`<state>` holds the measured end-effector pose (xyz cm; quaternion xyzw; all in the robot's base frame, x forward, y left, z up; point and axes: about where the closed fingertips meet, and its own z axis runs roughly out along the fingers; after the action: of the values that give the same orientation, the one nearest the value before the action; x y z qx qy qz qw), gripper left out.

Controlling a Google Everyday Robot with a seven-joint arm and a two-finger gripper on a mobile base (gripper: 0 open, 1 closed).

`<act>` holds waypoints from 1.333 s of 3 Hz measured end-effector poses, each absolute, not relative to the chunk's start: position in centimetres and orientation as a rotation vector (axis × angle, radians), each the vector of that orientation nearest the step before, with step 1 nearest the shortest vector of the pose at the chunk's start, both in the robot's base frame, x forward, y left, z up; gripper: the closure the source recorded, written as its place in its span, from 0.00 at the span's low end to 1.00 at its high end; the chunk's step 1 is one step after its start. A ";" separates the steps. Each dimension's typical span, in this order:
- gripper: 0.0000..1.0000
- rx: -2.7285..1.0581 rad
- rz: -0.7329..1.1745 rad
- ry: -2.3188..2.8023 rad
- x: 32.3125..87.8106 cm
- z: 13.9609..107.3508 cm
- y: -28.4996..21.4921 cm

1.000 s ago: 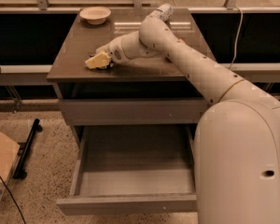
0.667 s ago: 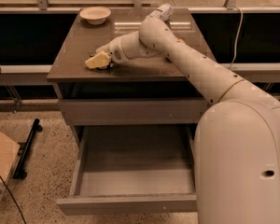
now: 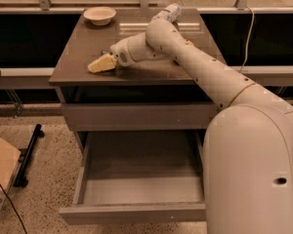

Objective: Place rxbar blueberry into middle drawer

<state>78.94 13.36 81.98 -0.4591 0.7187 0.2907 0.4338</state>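
Arm reaching left across the countertop (image 3: 83,48)
The gripper (image 3: 102,63) sits low on its left part; whether it holds anything cannot be told. The rxbar blueberry is not discernible; the middle drawer (image 3: 132,212) stands open below.

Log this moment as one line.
claw: low, front-left of brown tabletop | wide grey-brown drawer: open, no bar inside | navy-wrapped snack bar: not visible

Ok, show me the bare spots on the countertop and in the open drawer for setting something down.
The middle drawer floor is bare from wall to wall. On the countertop, free room lies between the bowl and the claw, which is near the left front edge. Crowded: the centre and back right, where the arm crosses beside the bottle.
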 end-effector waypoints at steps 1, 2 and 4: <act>0.00 -1.110 0.701 1.793 78.2 82.3 12.5; 0.00 -1.038 0.679 1.790 76.8 83.0 10.9; 0.00 -1.040 0.718 1.803 77.5 81.8 12.4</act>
<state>77.49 12.39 81.79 -0.4210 0.7301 0.2909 0.4528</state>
